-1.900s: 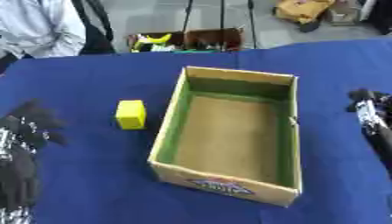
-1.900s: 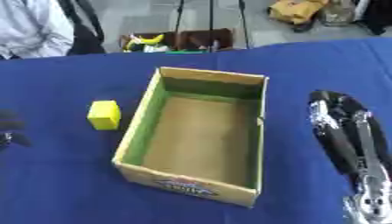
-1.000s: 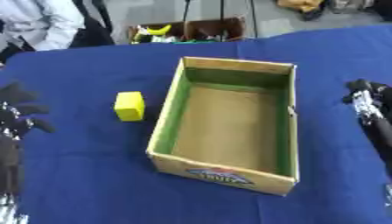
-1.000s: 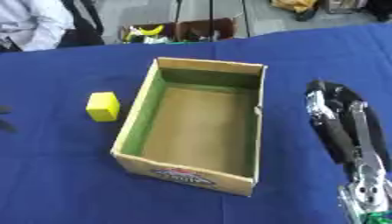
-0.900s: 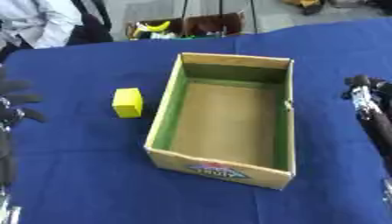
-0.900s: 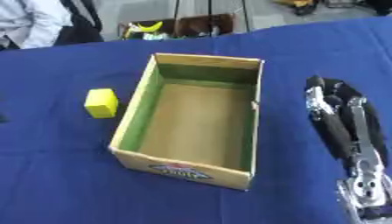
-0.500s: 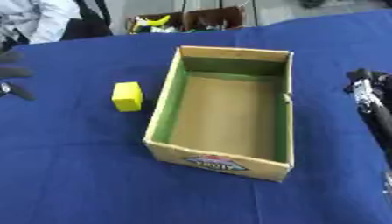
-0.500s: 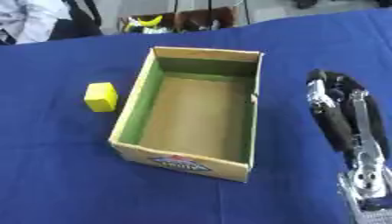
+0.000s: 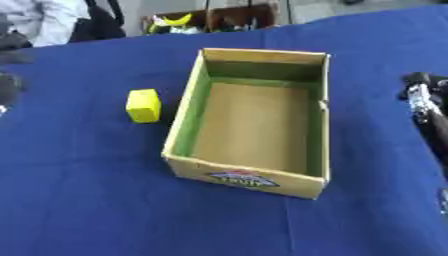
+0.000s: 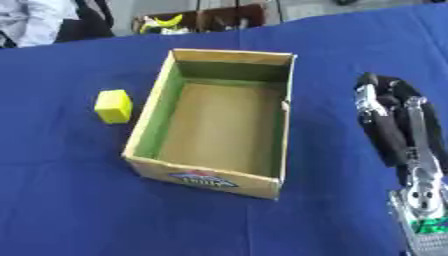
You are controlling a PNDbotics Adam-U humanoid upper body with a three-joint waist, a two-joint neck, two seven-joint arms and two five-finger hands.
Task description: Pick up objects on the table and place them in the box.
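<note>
A yellow block (image 9: 143, 105) lies on the blue cloth just left of the cardboard box (image 10: 206, 178). The box is open at the top, green on its inner walls, and nothing lies inside it. My right hand (image 10: 390, 131) rests to the right of the box with straight fingers pointing away from me, open and holding nothing. Of my left hand (image 9: 7, 88) only a dark blurred part shows at the left edge, well left of the block.
The blue table (image 9: 96, 200) runs wide in front of and left of the box. Beyond the far edge stands a dark crate (image 10: 197, 19) with something yellow in it, and a seated person shows at the far left.
My left hand has drawn up and out toward the left edge. The whole picture has shifted, so the camera moved. Block, box and right hand stay put.
</note>
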